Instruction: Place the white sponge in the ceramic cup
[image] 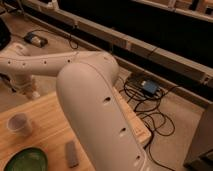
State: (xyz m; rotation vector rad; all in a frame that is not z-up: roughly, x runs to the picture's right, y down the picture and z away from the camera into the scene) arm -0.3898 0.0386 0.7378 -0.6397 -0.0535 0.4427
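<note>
The ceramic cup [20,124], small, pale and round-rimmed, stands upright on the wooden table [50,120] at the left. The sponge [72,153], a small greyish-white block, lies flat on the table near the front, to the right of the cup. My arm's big white link [100,115] fills the middle of the view. Its forearm reaches left, and the gripper [31,92] hangs at the far left, over the table's far edge, above and behind the cup. It holds nothing that I can see.
A wide green bowl [26,161] sits at the front left, just below the cup. Beyond the table's right edge, black cables and a blue box [149,87] lie on the floor. A dark wall ledge [150,50] runs along the back.
</note>
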